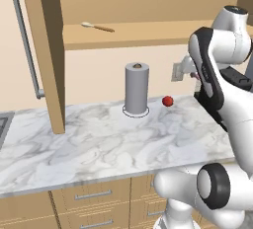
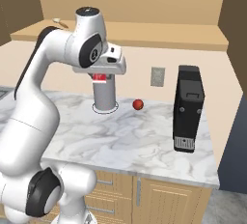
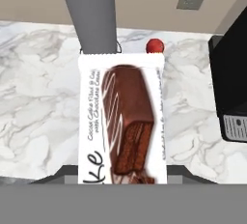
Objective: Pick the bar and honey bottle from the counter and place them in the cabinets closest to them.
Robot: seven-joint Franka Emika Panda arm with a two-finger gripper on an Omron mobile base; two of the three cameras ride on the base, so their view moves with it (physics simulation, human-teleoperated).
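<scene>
- Beige wall [image 2: 140, 49] runs behind the grey cylinder [image 1: 136, 89], which stands upright on a ring base toward the back of the marble.
- Grey wall plate [image 2: 157, 77] on the wall, right of the cylinder and level with its upper half.
- Small red ball [image 1: 168, 101] lies just right of the cylinder's base.
- Black appliance [image 2: 188, 107] stands well right of the cylinder, nearer the front edge.
- Wooden spoon [image 1: 98, 26] rests on the shelf above the cylinder, a little to its left.
- Light wooden drawers [image 1: 94, 196] with grey bar handles sit below and in front of the cylinder.
- Grey floor [image 2: 226, 208] shows far right of the cylinder, low down.
- Light even; soft shadows only.
</scene>
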